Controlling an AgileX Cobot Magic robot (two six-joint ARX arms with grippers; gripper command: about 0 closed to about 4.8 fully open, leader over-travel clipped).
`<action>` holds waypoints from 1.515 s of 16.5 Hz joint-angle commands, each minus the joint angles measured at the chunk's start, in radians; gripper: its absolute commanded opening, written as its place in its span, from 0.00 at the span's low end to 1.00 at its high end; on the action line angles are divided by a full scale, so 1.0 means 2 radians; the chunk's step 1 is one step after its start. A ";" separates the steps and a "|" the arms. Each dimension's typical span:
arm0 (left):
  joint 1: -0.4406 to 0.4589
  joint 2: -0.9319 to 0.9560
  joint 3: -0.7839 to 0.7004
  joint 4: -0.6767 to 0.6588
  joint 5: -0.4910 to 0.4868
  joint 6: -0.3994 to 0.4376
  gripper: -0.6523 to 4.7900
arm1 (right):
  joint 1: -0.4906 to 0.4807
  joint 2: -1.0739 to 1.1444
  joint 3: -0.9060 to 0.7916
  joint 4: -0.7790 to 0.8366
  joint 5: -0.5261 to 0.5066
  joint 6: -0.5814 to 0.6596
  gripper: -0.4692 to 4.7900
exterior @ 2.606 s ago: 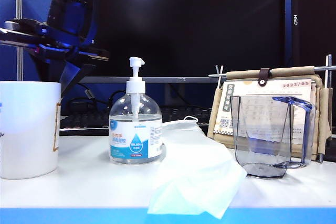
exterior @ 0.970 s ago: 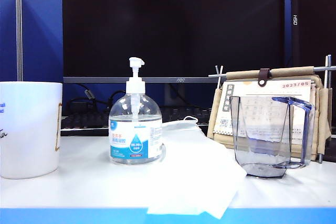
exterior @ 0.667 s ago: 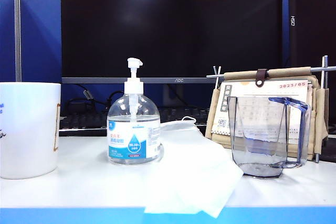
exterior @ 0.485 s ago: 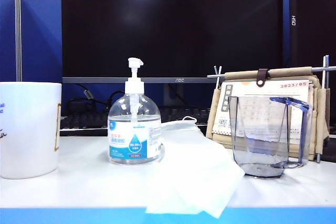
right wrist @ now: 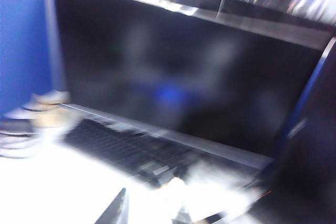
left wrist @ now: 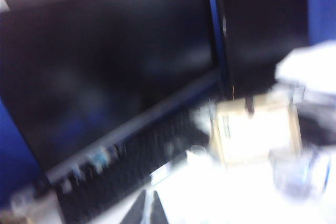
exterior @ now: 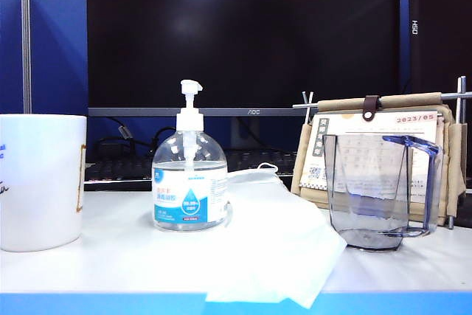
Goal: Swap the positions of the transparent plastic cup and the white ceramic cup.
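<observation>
Behind the bench (exterior: 110, 263) looms a dark monitor (exterior: 243, 35). My left gripper (left wrist: 146, 209) is pinched closed, empty; right gripper (right wrist: 116, 211) unclear. Blurred wrist views risk clipping the pump bottle (exterior: 190, 178) between white ceramic cup (exterior: 40, 181) and transparent plastic cup (exterior: 376, 189).

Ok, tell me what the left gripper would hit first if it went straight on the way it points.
Probably the monitor. The left gripper, fingers shut and empty, points over the white table toward it, the keyboard below. Blur leaves depth uncertain.

blurred — dark monitor (right wrist: 184, 72) | keyboard (right wrist: 126, 153) below | claw finger (right wrist: 116, 211) at edge
</observation>
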 commanded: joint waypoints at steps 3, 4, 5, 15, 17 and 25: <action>0.000 0.000 -0.143 0.114 0.067 -0.095 0.11 | -0.035 -0.068 -0.056 0.005 -0.150 0.070 0.29; 0.000 0.000 -0.178 0.148 0.079 -0.116 0.11 | -0.035 -0.089 -0.106 0.005 -0.145 0.066 0.27; 0.000 0.000 -0.204 0.166 0.077 -0.131 0.11 | -0.035 -0.109 -0.162 0.005 -0.127 0.066 0.17; 0.001 0.001 -0.412 0.315 0.051 -0.249 0.11 | -0.035 -0.223 -0.644 0.074 0.024 0.324 0.09; 0.001 0.001 -0.412 0.318 0.052 -0.257 0.11 | -0.036 -0.254 -0.646 0.072 -0.005 0.445 0.09; 0.001 -0.002 -0.412 0.316 0.069 -0.276 0.11 | -0.036 -0.444 -0.645 0.107 -0.145 0.570 0.09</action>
